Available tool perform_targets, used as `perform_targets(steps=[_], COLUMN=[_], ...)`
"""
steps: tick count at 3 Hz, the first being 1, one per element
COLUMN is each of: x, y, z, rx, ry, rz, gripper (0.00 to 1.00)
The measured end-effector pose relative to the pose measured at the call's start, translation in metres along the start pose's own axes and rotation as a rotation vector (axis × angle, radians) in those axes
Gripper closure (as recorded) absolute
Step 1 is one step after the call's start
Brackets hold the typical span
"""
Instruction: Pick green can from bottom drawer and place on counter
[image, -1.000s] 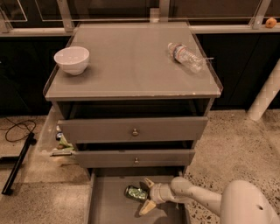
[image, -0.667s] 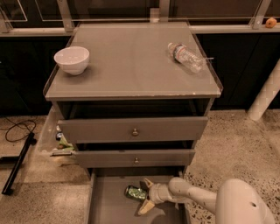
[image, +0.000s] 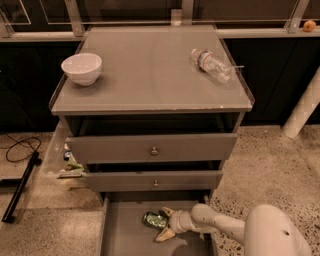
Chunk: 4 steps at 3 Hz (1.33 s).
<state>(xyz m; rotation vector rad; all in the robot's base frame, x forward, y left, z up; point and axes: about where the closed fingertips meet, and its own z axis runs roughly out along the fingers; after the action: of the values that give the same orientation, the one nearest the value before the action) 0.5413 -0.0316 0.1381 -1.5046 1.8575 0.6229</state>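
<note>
The green can (image: 153, 219) lies on its side in the open bottom drawer (image: 125, 235), near the drawer's middle. My gripper (image: 165, 224) reaches in from the lower right on a white arm (image: 220, 227). Its two tan fingers (image: 165, 234) are spread, one above and one below the can's right end, close to it or touching it. The counter (image: 150, 75) is the grey glossy top of the cabinet above.
A white bowl (image: 81, 68) stands at the counter's left. A clear plastic water bottle (image: 212, 64) lies at its right rear. Two upper knobbed drawers (image: 152, 148) are pulled out partway. A black cable (image: 20, 150) and clutter lie on the floor at left.
The gripper has moved slightly left toward the can; the can has not visibly moved.
</note>
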Motion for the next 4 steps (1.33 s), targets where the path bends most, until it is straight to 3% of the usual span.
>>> perform_targets(steps=[3,4], x=[0.0,0.0004], y=[0.0001,0.003], z=[0.0,-0.0013], rx=[-0.001,-0.018], ry=[0.0,0.009], rz=[0.0,0.01], gripper=[0.89,1.0])
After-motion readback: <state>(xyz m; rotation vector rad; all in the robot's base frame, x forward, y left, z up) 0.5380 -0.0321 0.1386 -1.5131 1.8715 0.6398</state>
